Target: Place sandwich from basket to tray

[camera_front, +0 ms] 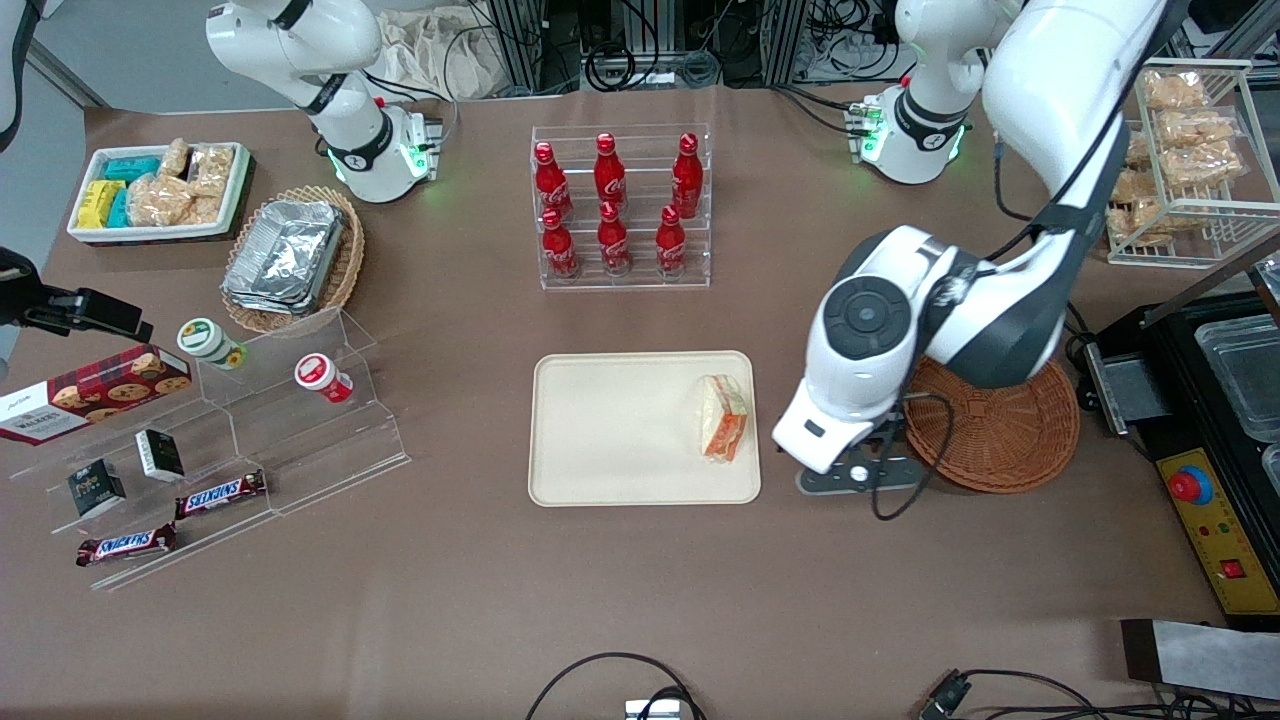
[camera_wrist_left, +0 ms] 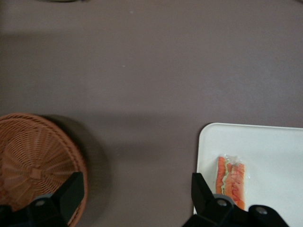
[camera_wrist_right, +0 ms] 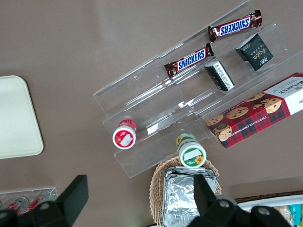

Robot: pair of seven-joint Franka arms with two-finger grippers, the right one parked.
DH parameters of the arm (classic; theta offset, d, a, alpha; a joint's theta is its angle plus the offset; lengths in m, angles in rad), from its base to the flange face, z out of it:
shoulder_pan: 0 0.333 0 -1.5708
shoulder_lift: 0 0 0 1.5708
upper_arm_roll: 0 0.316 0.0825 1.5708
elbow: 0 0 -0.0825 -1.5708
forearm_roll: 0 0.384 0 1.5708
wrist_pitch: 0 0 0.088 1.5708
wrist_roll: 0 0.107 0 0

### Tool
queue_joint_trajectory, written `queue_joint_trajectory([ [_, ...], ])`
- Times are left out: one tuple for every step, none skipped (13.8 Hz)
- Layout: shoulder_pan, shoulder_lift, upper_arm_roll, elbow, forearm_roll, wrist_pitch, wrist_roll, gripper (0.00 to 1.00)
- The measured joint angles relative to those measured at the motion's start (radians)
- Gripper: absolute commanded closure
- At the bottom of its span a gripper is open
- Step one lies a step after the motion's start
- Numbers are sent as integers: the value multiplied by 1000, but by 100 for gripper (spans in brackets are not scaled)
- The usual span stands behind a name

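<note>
The wrapped triangular sandwich (camera_front: 724,417) (camera_wrist_left: 231,175) lies on the cream tray (camera_front: 620,430) (camera_wrist_left: 265,142), close to the tray edge nearest the working arm, with its orange and green filling showing. The reddish-brown wicker basket (camera_front: 1000,430) (camera_wrist_left: 33,161) stands beside the tray toward the working arm's end and holds nothing that I can see. My gripper (camera_front: 855,475) (camera_wrist_left: 137,189) hangs well above bare table between basket and tray. It is open, with nothing between its fingers.
A clear rack of red cola bottles (camera_front: 620,205) stands farther from the camera than the tray. Toward the parked arm's end are an acrylic shelf of snacks (camera_front: 250,440), a paler basket with foil containers (camera_front: 290,255) and a white bin (camera_front: 160,190). A wire snack rack (camera_front: 1190,150) stands at the working arm's end.
</note>
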Motion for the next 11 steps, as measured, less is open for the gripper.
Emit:
queue_joint_trajectory([
  [12, -6, 0, 19, -4, -29, -1, 0],
  [31, -12, 1, 31, -9, -51, -1, 0],
  [55, -18, 1, 38, -27, -63, -1, 0],
  [79, -25, 2, 42, -52, -66, 1, 0],
  [101, -32, 2, 44, -73, -67, 2, 0],
  [120, -36, 1, 44, -91, -67, 3, 0],
  [135, -39, 1, 45, -103, -67, 4, 0],
  [144, -41, 1, 45, -107, -67, 5, 0],
  [152, -44, 1, 45, -108, -67, 5, 0],
  [158, -48, 1, 45, -111, -67, 5, 0],
  [163, -56, 2, 44, -121, -67, 12, 0],
])
